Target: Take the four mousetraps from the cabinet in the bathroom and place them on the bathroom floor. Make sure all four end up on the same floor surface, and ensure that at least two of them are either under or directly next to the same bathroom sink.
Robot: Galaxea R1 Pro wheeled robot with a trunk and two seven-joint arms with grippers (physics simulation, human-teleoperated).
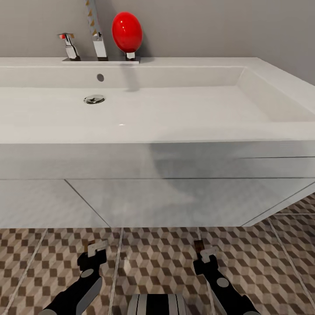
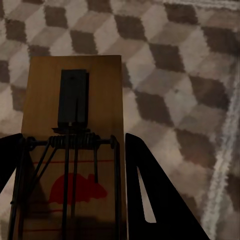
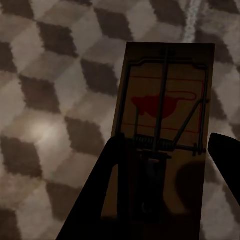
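Above bathroom floor (image 1: 166,262), each gripper (image 1: 96,249) (image 1: 205,253) clasps a mousetrap (image 2: 75,145) (image 3: 165,130).

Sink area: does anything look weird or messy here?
Nothing looks spilled or broken. The white sink is clean. One odd sight: each gripper, left and right, holds a mousetrap above the bathroom floor.

Head view bright, even, soft. Small glare spot on white rectangular sink basin (image 1: 175,105); broad soft shadow on glossy white vanity front (image 1: 188,166). Both wrist views dim, coarse, blurred. Brown-beige cube-pattern floor tiles (image 3: 45,130) carry pale light patch. Tan wooden mousetrap boards (image 2: 75,100) shadowed near fingers.
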